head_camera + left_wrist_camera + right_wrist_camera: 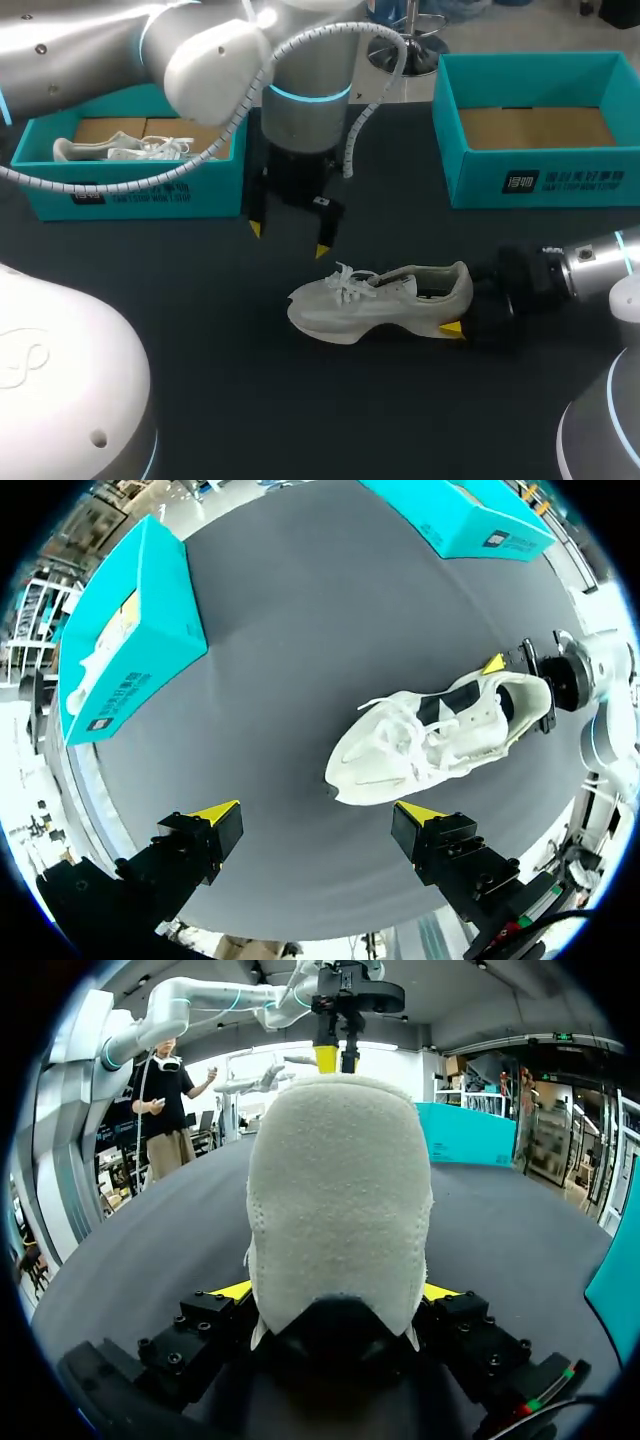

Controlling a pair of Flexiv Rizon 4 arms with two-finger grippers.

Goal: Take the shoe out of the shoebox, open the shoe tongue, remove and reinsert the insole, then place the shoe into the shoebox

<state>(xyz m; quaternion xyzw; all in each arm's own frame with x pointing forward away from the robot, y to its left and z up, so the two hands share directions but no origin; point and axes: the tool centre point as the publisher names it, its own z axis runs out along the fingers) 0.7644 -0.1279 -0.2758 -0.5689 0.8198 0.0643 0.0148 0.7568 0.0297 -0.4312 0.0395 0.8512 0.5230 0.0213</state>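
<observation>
White shoes (385,300), two: right claw (336,1292) pinches one, left claw (289,238) spread.

Left gripper (289,238) points straight down, fingers wide apart, holding nothing. Right gripper (335,1295) lies level and low, fingers clamped on the shoe (370,300) heel.

The rounded, silver-white left arm (215,65) and right arm (600,262) bear cyan rings. A ribbed white cable (318,32) runs along the left. The left gripper (318,810) is black with yellow tips.
</observation>
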